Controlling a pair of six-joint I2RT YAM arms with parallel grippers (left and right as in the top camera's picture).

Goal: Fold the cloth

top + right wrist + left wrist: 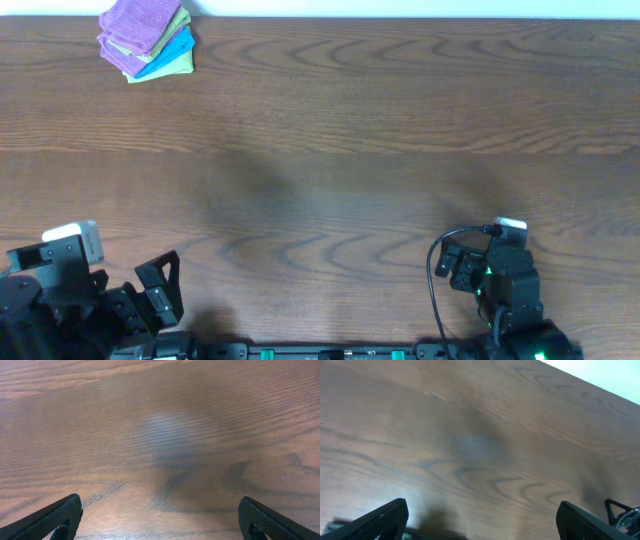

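From overhead, the cloth (140, 25), lilac and folded, is sitting on top of a small, untidy stack in the far left corner of the wooden bench (330, 120). A bright blue cloth (176, 48) and a lime-green cloth (182, 63) are poking out from under it on the stack's right side, and another lilac layer is showing at the bottom of the pile. Both arms are raised along the near edge, well apart from the stack. The left fingers (160, 285) are near the near left corner and the right fingers (458, 262) towards the near right corner, with a black cable looping beside them. In the left wrist view, the left fingers are standing wide apart, their dark tips showing only at the lower corners of the frame, with nothing but bare wood grain between them. Part of the right arm (622, 512) is peeking in at the lower right. In the right wrist view, the right fingers are likewise spreading wide, one tip at each lower corner, holding nothing and hanging over bare bench. The cloth is not showing in either wrist view.
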